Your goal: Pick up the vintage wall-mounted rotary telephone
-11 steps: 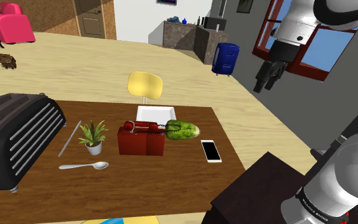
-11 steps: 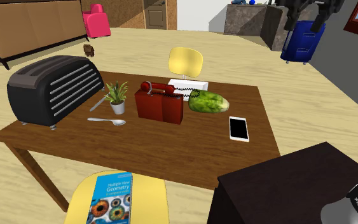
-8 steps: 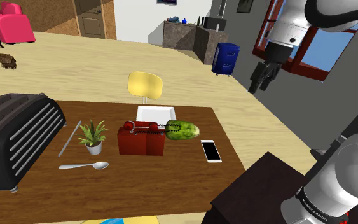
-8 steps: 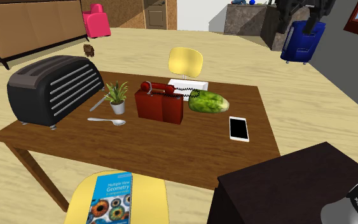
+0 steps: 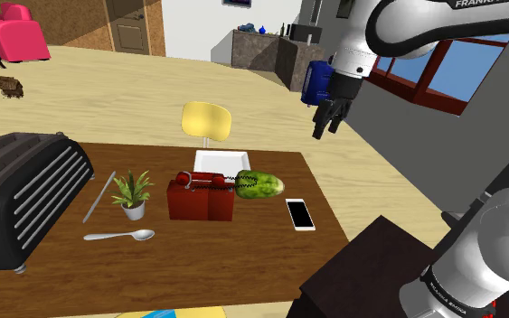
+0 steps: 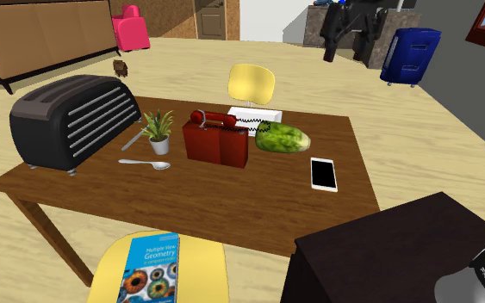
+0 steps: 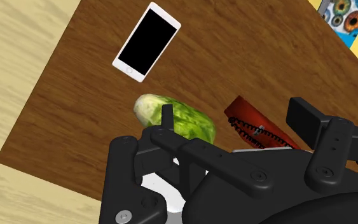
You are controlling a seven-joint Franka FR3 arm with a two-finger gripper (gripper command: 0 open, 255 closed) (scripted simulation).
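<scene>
The red rotary telephone (image 5: 201, 198) (image 6: 217, 140) stands upright in the middle of the brown table (image 5: 234, 257), its handset lying across the top. In the wrist view the telephone (image 7: 252, 122) shows partly, past the hand, beside a green melon (image 7: 182, 119). My gripper (image 5: 326, 124) (image 6: 349, 52) (image 7: 236, 116) hangs high in the air beyond the table's far corner, well apart from the telephone. Its black fingers (image 7: 166, 116) stand apart and hold nothing.
A green melon (image 5: 259, 184) lies against the telephone, with a smartphone (image 5: 300, 214) near it. A potted plant (image 5: 133, 195), a spoon (image 5: 118, 236) and a big black toaster (image 5: 22, 199) are toward the shoulder view's left. A white tray (image 5: 218, 162) and a yellow chair (image 5: 207, 120) are behind.
The arm has swung toward the shoulder view's left, carrying the gripper from beside the window to above the table's far corner. Nothing on the table moved.
</scene>
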